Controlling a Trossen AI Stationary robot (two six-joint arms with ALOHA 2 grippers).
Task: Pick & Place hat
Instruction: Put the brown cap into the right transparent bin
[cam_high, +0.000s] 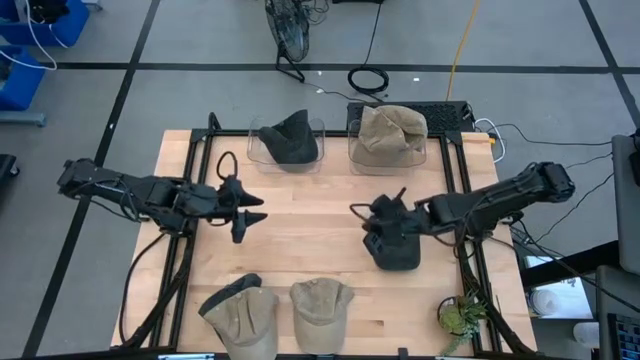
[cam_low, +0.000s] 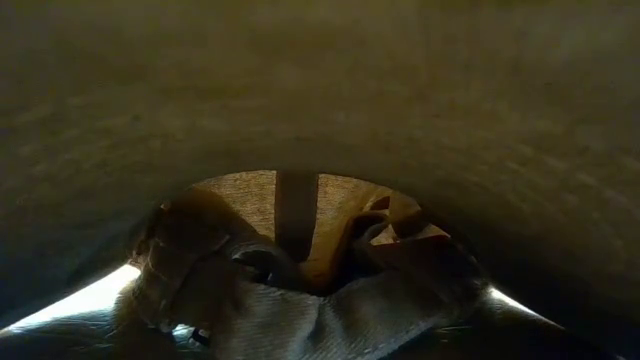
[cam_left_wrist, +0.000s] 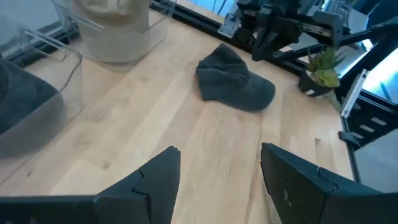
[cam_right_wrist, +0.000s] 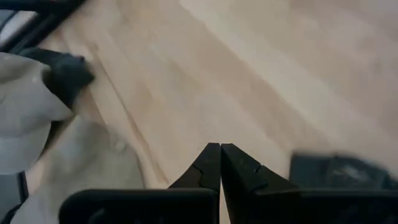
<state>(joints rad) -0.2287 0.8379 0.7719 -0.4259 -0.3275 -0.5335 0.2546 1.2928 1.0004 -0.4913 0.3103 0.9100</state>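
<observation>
A dark grey hat (cam_high: 397, 250) lies brim-down on the wooden table at its right side, also seen in the left wrist view (cam_left_wrist: 236, 84). My right gripper (cam_high: 362, 212) hovers just above and to the left of it, shut, with nothing between its fingers (cam_right_wrist: 219, 152). My left gripper (cam_high: 255, 215) stands open over the table's left half, aimed toward that hat (cam_left_wrist: 217, 168). Two tan hats (cam_high: 240, 315) (cam_high: 320, 310) lie at the near edge. One of them fills the low view (cam_low: 300, 250).
Two clear bins stand at the far edge, one holding a dark hat (cam_high: 290, 140), the other a tan hat (cam_high: 390, 135). A small potted plant (cam_high: 460, 315) sits at the near right corner. Bare wood (cam_high: 310, 230) lies between the grippers.
</observation>
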